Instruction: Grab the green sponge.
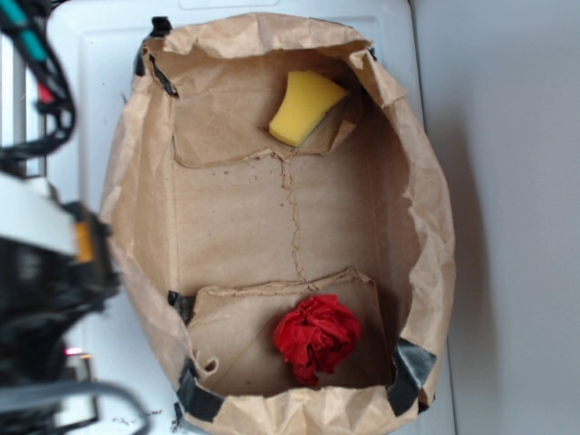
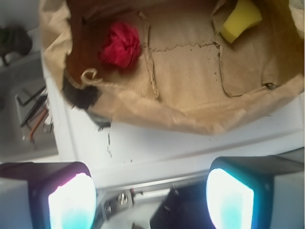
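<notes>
Claw [image 2: 151, 200] spread, empty. Green sponge [image 2: 240, 20] far ahead-right in paper bag [image 2: 157, 117]: light, squashy; pinch flat sides.

no legible text, labels, brands, numbers or signs appear on any surface in either view.

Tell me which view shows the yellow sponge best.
The exterior view. There the yellow sponge lies whole and unobstructed at the far end of the brown paper bag, its wedge shape and curved side plain. The wrist view catches the sponge only at the top edge, partly cut off, far beyond the open end effector.
</notes>
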`<state>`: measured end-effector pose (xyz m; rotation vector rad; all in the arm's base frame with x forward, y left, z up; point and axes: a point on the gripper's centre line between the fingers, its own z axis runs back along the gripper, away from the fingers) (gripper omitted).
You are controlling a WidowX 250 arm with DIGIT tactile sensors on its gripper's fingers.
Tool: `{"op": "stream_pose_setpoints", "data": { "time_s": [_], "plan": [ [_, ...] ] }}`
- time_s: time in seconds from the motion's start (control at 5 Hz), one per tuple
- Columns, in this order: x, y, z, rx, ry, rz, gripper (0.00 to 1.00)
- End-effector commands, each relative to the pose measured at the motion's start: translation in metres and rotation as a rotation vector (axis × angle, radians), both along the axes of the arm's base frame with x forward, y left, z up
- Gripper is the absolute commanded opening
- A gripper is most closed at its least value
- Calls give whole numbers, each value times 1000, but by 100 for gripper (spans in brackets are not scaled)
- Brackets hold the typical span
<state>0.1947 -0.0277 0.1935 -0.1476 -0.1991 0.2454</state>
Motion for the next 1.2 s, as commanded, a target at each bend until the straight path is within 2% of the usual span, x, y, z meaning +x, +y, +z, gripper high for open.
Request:
{"op": "stream_pose_setpoints", "data": {
  "time_s": [0.0,0.2,0.4,1.0],
  "plan": [
    [48,18,-9,-55,-139,203,100],
    [63,23,-13,-43,-166,249,100],
    [80,34,-21,-10,-183,302,100],
    [119,64,-55,108,-183,405,100]
  ]
}}
